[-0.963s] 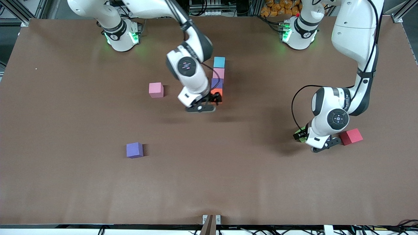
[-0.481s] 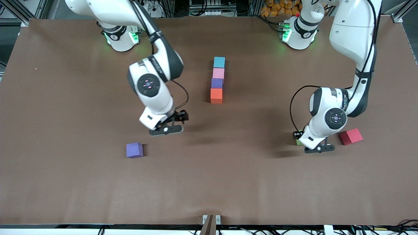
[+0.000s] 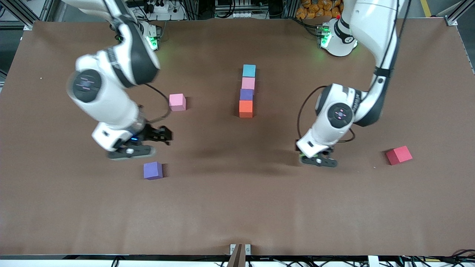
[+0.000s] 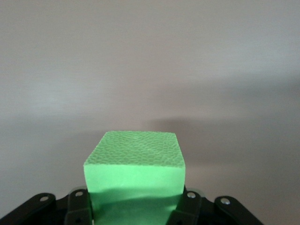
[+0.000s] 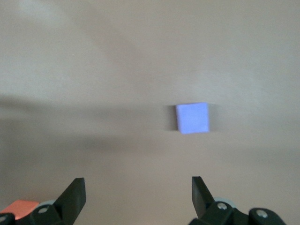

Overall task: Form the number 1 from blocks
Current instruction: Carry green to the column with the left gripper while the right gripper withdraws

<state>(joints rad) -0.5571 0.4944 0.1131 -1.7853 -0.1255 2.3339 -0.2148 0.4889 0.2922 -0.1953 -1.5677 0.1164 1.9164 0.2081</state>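
Observation:
Four blocks lie in a straight line at mid-table: light blue [image 3: 249,70], pink [image 3: 248,83], purple [image 3: 246,94] and orange [image 3: 245,108], the orange one nearest the front camera. A loose pink block [image 3: 177,102] and a loose purple block [image 3: 153,170] lie toward the right arm's end. My left gripper [image 3: 310,155] is shut on a green block [image 4: 136,164], held just above the table between the line and the red cube. My right gripper [image 3: 163,135] hangs open and empty over the table beside the loose purple block [image 5: 192,117].
A red cube [image 3: 399,155] sits toward the left arm's end of the brown table [image 3: 237,207]. Both arm bases stand along the table's edge farthest from the front camera.
My left gripper closed on the green block and carried it away from the red cube toward the middle. My right arm swung from the orange block over to the loose purple block.

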